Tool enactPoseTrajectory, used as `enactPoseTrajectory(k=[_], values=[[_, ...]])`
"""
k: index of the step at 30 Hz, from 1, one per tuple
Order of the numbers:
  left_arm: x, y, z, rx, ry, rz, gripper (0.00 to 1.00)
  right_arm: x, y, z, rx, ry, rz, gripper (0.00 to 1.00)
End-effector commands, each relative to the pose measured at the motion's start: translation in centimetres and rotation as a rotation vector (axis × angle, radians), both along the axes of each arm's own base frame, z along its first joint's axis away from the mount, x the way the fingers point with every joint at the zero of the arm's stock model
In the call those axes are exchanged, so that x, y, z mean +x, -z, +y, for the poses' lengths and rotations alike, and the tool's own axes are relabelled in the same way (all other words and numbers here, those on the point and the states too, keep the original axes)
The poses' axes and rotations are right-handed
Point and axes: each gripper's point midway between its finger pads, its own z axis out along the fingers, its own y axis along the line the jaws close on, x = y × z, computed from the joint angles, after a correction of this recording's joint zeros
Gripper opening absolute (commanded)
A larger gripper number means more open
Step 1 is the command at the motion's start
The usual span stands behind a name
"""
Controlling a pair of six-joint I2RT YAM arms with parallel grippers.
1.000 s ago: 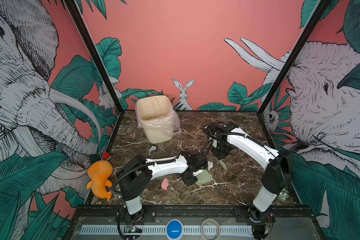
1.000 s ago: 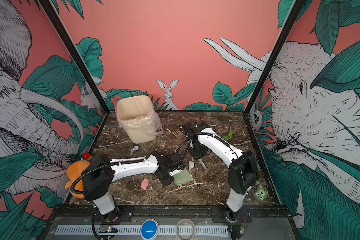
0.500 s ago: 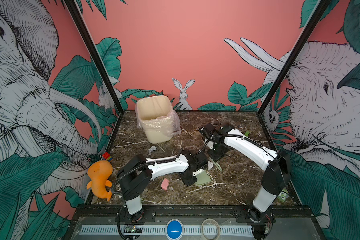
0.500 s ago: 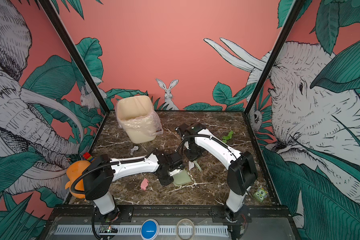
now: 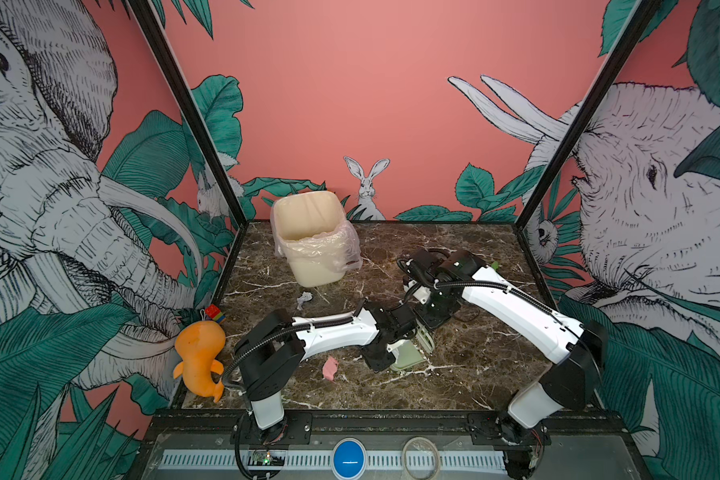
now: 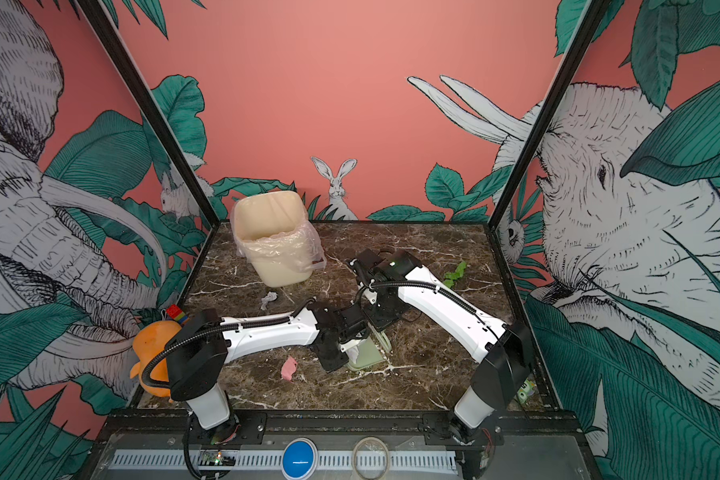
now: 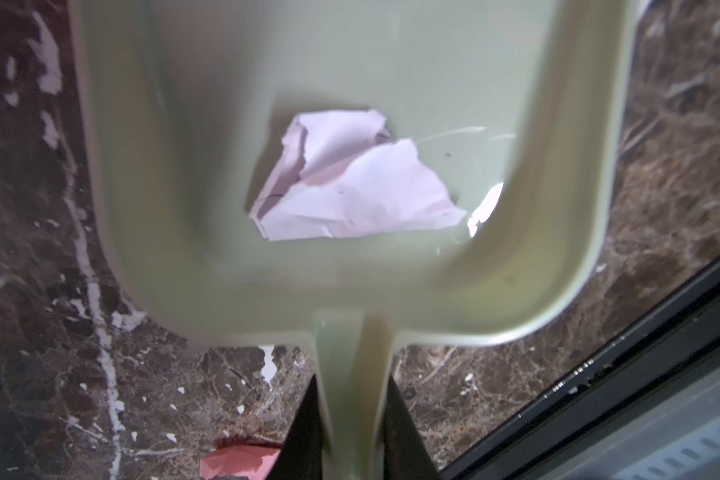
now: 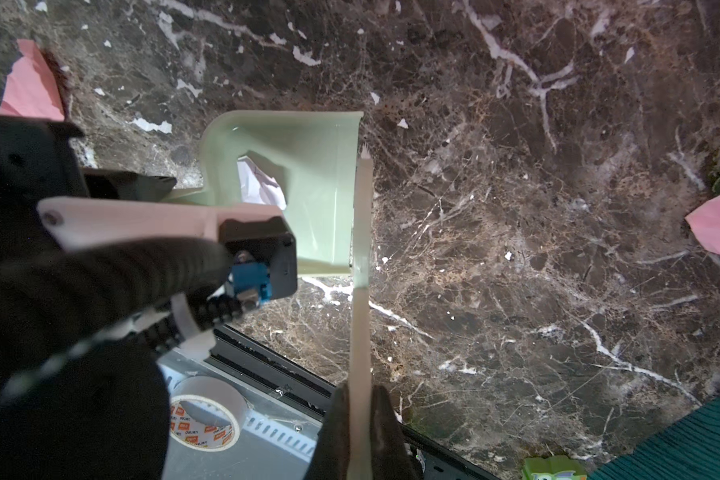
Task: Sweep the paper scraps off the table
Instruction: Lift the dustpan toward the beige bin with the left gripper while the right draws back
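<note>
My left gripper (image 7: 352,399) is shut on the handle of the pale green dustpan (image 7: 350,83), which lies on the table (image 5: 474,365). A white paper scrap (image 7: 350,183) sits inside the pan. My right gripper (image 8: 360,411) is shut on the pale brush (image 8: 360,232), whose head stands at the pan's open lip (image 5: 427,336). In both top views a pink scrap (image 5: 330,368) lies near the left arm, a whitish scrap (image 6: 269,299) lies in front of the bin and a green scrap (image 6: 455,274) lies behind the right arm. Another pink scrap (image 8: 715,224) shows beside it.
The cream bin (image 5: 312,245) with a clear liner stands at the back left. An orange plush toy (image 5: 200,357) leans at the table's left edge. A tape roll (image 8: 202,411) lies on the front ledge, and a small green toy (image 6: 526,390) sits at the front right corner.
The right arm has swung the brush leftward to the dustpan's lip. The white scrap that lay beside the pan is now inside it. The left arm has barely moved.
</note>
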Motion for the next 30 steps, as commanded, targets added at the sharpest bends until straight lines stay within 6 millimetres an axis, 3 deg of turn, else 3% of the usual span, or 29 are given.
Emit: enactPoseTrajectory(k=[1, 6, 14, 24, 30], values=[[0.2, 0.0, -0.3, -0.011, -0.003, -0.011, 0.10, -1.1, -0.3, -0.8, -0.028, -0.045, 0.005, 0.00], [0.7, -0.7, -0.1, -0.033, -0.012, -0.052, 0.09, -0.1, -0.3, -3.0, -0.053, 0.016, -0.023, 0.00], [1.9, -3.4, 0.1, -0.091, -0.042, -0.157, 0.09, 0.3, -1.1, -6.2, -0.012, 0.126, -0.057, 0.00], [3.4, -7.8, 1.5, -0.132, -0.089, -0.236, 0.09, 0.1, -2.0, -8.4, 0.043, 0.200, -0.085, 0.00], [5.1, -11.9, 3.6, -0.165, -0.149, -0.286, 0.09, -0.1, -1.9, -8.8, 0.077, 0.223, -0.081, 0.00]])
